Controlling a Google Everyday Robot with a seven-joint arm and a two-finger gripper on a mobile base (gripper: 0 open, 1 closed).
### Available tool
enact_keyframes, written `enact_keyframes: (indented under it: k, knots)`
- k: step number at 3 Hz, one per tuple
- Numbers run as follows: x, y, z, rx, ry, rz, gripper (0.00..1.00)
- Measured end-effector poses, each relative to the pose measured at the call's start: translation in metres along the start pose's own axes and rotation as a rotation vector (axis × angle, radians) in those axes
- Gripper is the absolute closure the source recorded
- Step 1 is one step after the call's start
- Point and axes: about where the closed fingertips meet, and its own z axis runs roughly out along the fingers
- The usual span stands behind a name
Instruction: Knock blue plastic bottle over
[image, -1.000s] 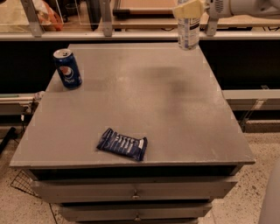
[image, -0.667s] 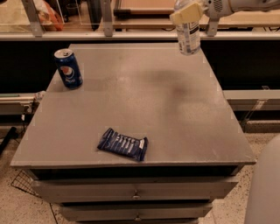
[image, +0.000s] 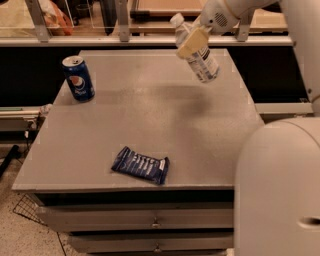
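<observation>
The blue plastic bottle (image: 204, 64) is a clear bottle with a white cap and a white label with blue print. It hangs tilted over the back right of the grey table (image: 150, 115), cap up and to the left, base down and to the right. My gripper (image: 192, 43) reaches in from the upper right. Its pale yellow fingers (image: 190, 44) are clamped across the bottle's upper half. The bottle's base looks slightly above the tabletop.
A blue Pepsi can (image: 78, 78) stands upright at the back left of the table. A flat dark-blue snack wrapper (image: 140, 165) lies near the front edge. My white body (image: 280, 190) fills the lower right. Drawers sit below the tabletop.
The bottle hung upright over the table's back right edge with the gripper at its top. Now it is tilted, cap leaning left, and has come forward and left with the gripper.
</observation>
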Motion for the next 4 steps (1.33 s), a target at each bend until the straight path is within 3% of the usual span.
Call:
enact_keyframes:
  k: [1,2,4]
  knots:
    - [0.011,0.032,0.038,-0.166,0.153,-0.089,1.00]
    - [0.010,0.049,0.065,-0.261,0.195,-0.157,0.82]
    - [-0.002,0.074,0.093,-0.359,0.094,-0.170,0.35]
